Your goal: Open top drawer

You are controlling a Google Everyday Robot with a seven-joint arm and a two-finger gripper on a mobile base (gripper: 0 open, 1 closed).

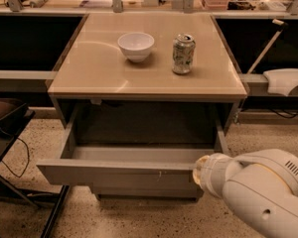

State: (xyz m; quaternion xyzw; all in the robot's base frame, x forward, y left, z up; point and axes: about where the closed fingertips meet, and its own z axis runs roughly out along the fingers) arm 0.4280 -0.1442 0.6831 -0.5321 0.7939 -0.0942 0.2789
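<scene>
The cabinet (89, 81) stands at the middle of the view on a speckled floor (20, 217), with a flat tan top and dark recesses to either side. The robot arm (268, 195), white and bulky, enters from the lower right corner and reaches left toward the cabinet front. The top drawer (114, 172) is found open: it stands pulled well out from under the tan top, its long grey front panel projecting toward the camera and its shallow grey tray exposed behind the panel. Small pale scratch marks show on the panel right of centre. A narrower grey drawer front (144, 192) sits below it, set further back. A white bowl (136, 45) stands upright on the tan top, left of centre. A drinks can (183, 53) stands upright just beside it to the right, apart from the bowl. The gripper (196, 169) is at the right end of the top drawer's front panel, against its upper edge, mostly hidden by the wrist of the arm; its state, wide, narrow or holding, cannot be told.
</scene>
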